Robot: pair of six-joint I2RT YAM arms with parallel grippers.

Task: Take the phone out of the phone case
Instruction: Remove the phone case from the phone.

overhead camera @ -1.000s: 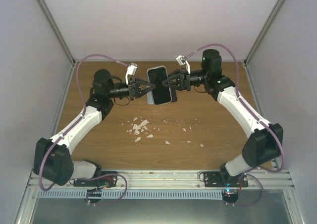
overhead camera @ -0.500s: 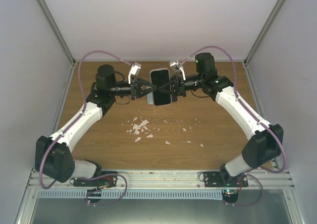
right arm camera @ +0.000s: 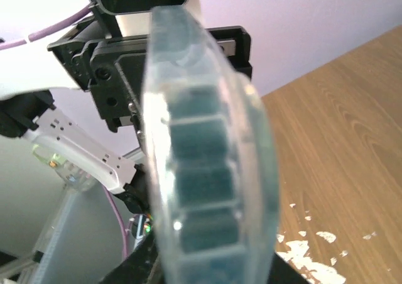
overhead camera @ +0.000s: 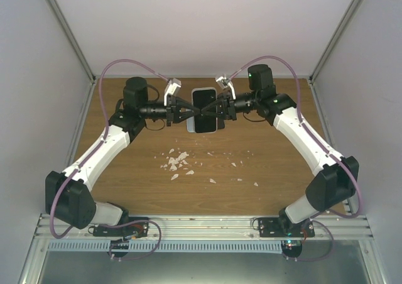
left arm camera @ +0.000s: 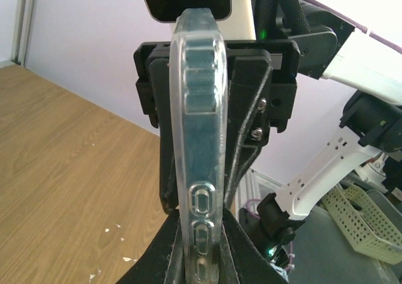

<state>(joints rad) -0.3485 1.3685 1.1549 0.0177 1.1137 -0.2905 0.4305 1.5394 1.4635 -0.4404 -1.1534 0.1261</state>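
Observation:
A black phone (overhead camera: pixel 205 110) in a clear case is held above the far middle of the wooden table, screen up. My left gripper (overhead camera: pixel 191 112) is shut on its left edge and my right gripper (overhead camera: pixel 213 110) is closing on its right edge. In the left wrist view the clear case (left arm camera: pixel 196 139) stands edge-on between my fingers, its button cutouts showing. In the right wrist view the case edge (right arm camera: pixel 207 171) fills the middle, blurred, with the dark phone inside. The phone sits inside the case.
White crumbs (overhead camera: pixel 177 163) lie scattered on the wooden table (overhead camera: pixel 264 171) near its middle. Grey walls enclose the table on three sides. A metal rail (overhead camera: pixel 201 224) runs along the near edge by the arm bases.
The right gripper has closed further on the phone. Both wrists rotated a little.

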